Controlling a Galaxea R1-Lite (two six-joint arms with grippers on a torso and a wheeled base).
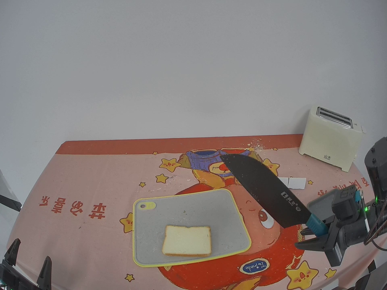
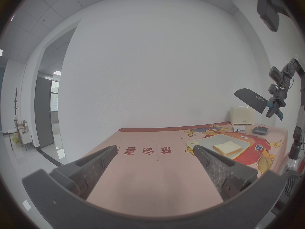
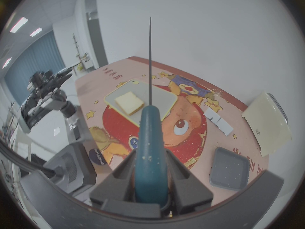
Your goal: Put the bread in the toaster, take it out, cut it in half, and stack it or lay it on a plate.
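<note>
Cutting step: right pincer (image 1: 318, 232) pinches the knife (image 1: 266, 190), bread (image 1: 187, 240) ahead and below it; left pincer (image 2: 154, 150) spread. Next, bring the knife down across the bread's middle.

Red characters (image 1: 72, 207) were on tablecloth (image 1: 100, 170) left of cutting board (image 1: 201, 206); oval logo (image 1: 254, 266) by its near-right corner; small marks on knife (image 1: 268, 192), toaster (image 1: 328, 137).

Table (image 1: 100, 170) viewed from above by head camera. Left wrist camera set low, aimed across it; right sighted along knife (image 3: 151, 143). Cutting board (image 1: 189, 210) shared by all.
</note>
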